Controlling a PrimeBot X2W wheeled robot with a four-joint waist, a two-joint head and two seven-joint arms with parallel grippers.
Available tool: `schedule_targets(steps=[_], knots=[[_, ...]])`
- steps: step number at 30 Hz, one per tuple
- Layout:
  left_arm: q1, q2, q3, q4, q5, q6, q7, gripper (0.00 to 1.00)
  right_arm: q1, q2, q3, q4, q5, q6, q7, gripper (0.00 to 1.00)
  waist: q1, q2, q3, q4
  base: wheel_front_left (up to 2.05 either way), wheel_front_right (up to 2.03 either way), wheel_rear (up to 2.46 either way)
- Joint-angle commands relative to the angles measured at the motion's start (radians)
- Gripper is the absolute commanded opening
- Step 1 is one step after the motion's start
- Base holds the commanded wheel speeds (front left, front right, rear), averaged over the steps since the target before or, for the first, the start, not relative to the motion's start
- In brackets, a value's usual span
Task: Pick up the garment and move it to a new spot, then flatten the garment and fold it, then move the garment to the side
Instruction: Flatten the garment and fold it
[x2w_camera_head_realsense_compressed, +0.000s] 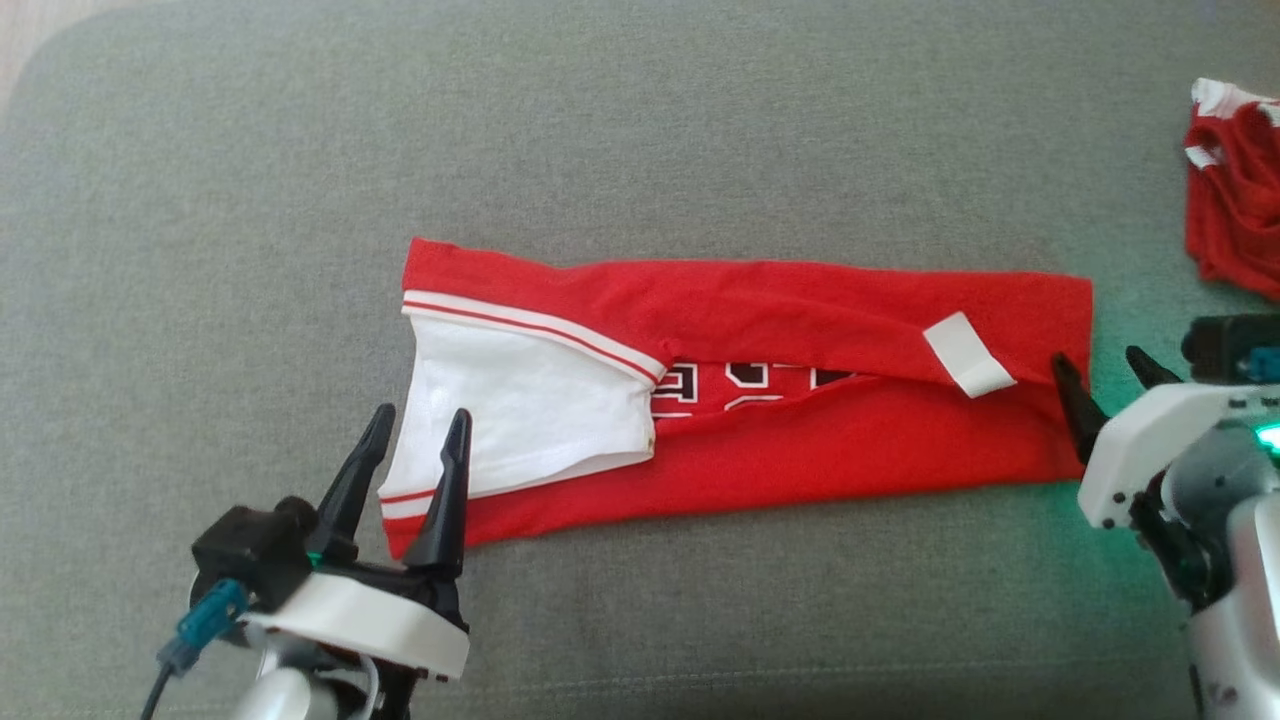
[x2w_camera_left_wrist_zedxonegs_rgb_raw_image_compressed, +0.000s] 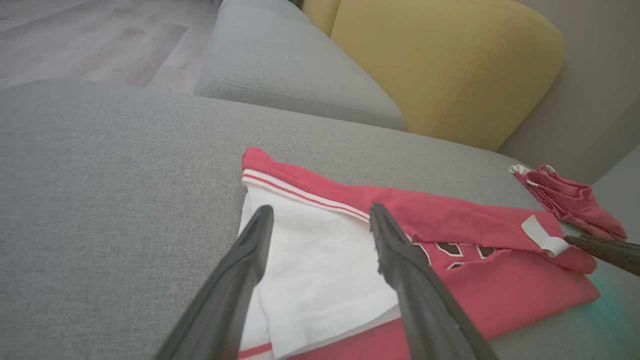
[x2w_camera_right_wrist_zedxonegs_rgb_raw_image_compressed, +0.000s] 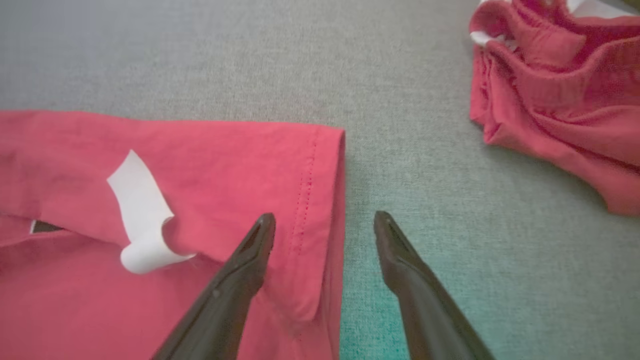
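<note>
The garment (x2w_camera_head_realsense_compressed: 780, 440), a red jersey with white sleeves, lies folded into a long strip across the grey cushion (x2w_camera_head_realsense_compressed: 640, 130). Part of its black print (x2w_camera_head_realsense_compressed: 750, 385) shows in the gap between the folded edges, and a white label (x2w_camera_head_realsense_compressed: 968, 354) curls up near its right end. My left gripper (x2w_camera_head_realsense_compressed: 418, 432) stands open over the white sleeve (x2w_camera_left_wrist_zedxonegs_rgb_raw_image_compressed: 320, 270) at the strip's left end, holding nothing. My right gripper (x2w_camera_head_realsense_compressed: 1108, 368) is open at the right end, one finger over the red hem (x2w_camera_right_wrist_zedxonegs_rgb_raw_image_compressed: 320, 215) and the other over bare cushion.
A smaller crumpled red garment with white edging (x2w_camera_head_realsense_compressed: 1235, 200) lies at the cushion's far right edge. In the left wrist view a yellow cushion (x2w_camera_left_wrist_zedxonegs_rgb_raw_image_compressed: 450, 65) and another grey seat (x2w_camera_left_wrist_zedxonegs_rgb_raw_image_compressed: 290, 70) stand behind, with wooden floor (x2w_camera_left_wrist_zedxonegs_rgb_raw_image_compressed: 75, 40) to the left.
</note>
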Motion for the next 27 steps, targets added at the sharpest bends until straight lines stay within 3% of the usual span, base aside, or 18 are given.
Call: schedule_targets(steps=[1, 15, 16, 17, 22, 27], knots=[[-0.045, 0.007, 0.036, -0.026, 0.016, 0.005, -0.01, 1.0, -0.039, -0.032, 0.026, -0.012, 0.006, 0.007, 0.024, 1.0, 0.0001, -0.0001, 0.008, 0.006, 0.0, 0.0, 0.0], [-0.068, -0.005, 0.038, -0.01, 0.023, 0.0, -0.023, 1.0, -0.12, -0.051, 0.065, 0.099, 0.088, 0.007, 0.172, 1.0, 0.0001, -0.0001, 0.045, 0.019, 0.0, 0.0, 0.0], [-0.07, -0.005, 0.038, -0.008, 0.024, -0.001, -0.024, 1.0, -0.122, -0.05, 0.067, 0.102, 0.097, 0.007, 0.18, 0.84, 0.0001, -0.0001, 0.047, 0.02, 0.0, 0.0, 0.0], [-0.071, -0.006, 0.038, -0.007, 0.024, -0.001, -0.024, 1.0, -0.123, -0.048, 0.069, 0.105, 0.106, 0.007, 0.188, 0.59, 0.0001, -0.0001, 0.047, 0.02, 0.0, 0.0, 0.0], [-0.072, -0.007, 0.04, 0.001, 0.023, -0.003, -0.027, 1.0, -0.12, -0.04, 0.07, 0.108, 0.15, 0.007, 0.204, 0.0, 0.0001, -0.0001, 0.042, 0.018, 0.0, 0.0, 0.0], [-0.07, -0.006, 0.04, 0.008, 0.022, -0.004, -0.028, 1.0, -0.128, -0.034, 0.055, 0.09, 0.175, 0.007, 0.135, 0.0, 0.0001, -0.0001, 0.023, 0.01, 0.0, 0.0, 0.0]])
